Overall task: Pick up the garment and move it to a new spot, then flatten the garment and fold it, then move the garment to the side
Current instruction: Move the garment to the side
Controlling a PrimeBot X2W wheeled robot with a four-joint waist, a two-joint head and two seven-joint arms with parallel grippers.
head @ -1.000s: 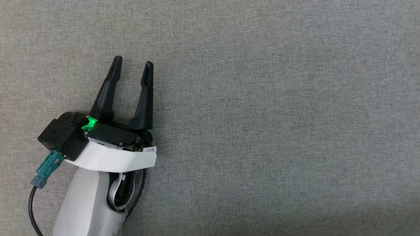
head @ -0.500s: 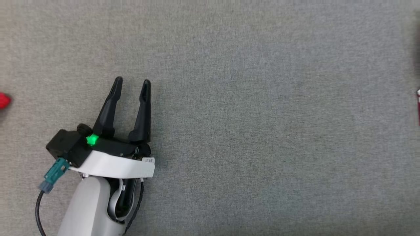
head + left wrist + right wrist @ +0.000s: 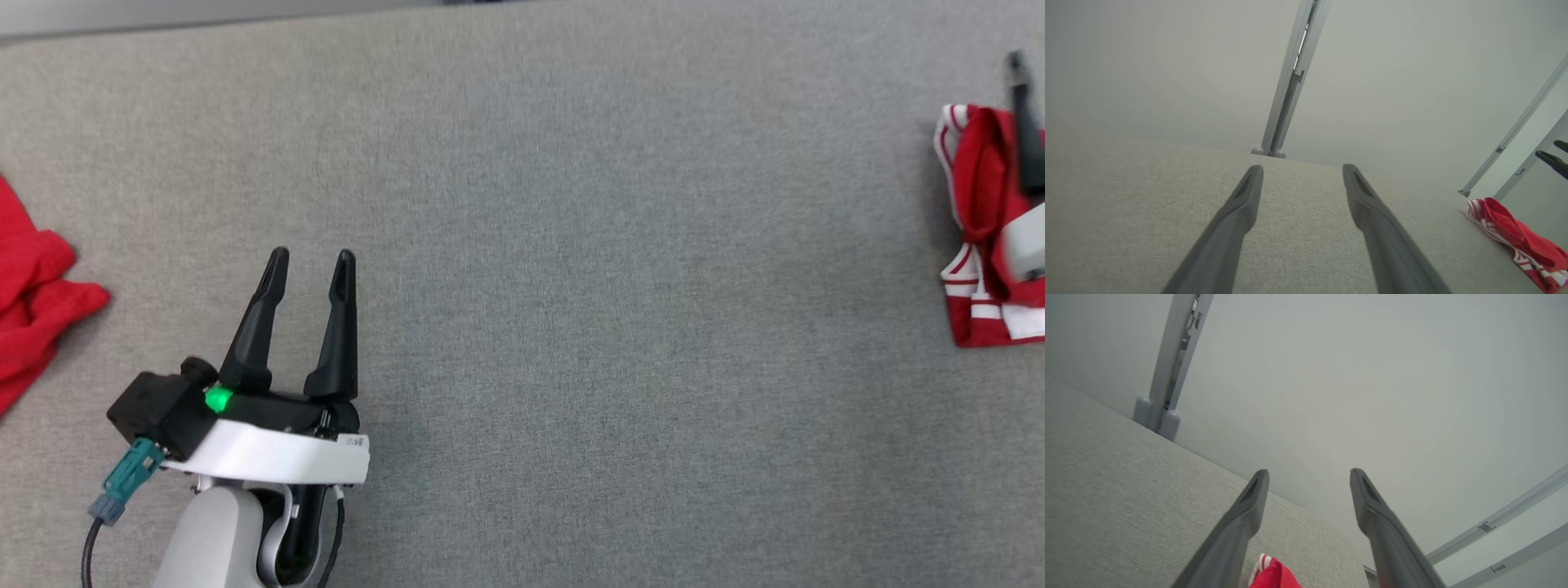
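Note:
A crumpled red garment with white stripes (image 3: 976,220) lies at the far right of the grey cloth-covered table (image 3: 571,286); it also shows as the striped garment (image 3: 1515,232) and as a red tip (image 3: 1274,575). My right gripper (image 3: 1030,73) hangs over it, open, with the red tip of the garment below the gap between its fingers, as seen at the right gripper (image 3: 1308,473). At the table's left edge lies a plain red garment (image 3: 33,286). My left gripper (image 3: 312,257) is open over bare table at the lower left, its fingers apart at the left gripper (image 3: 1302,167), holding nothing.
The table's far edge (image 3: 163,16) meets a pale wall. A grey metal post (image 3: 1290,81) stands behind that edge, and slanted rails (image 3: 1515,139) rise at the right. Wide bare grey cloth lies between the two garments.
The head camera has shifted, bringing the table's far edge and both red garments into the picture. My left gripper stays open and sits lower in the view.

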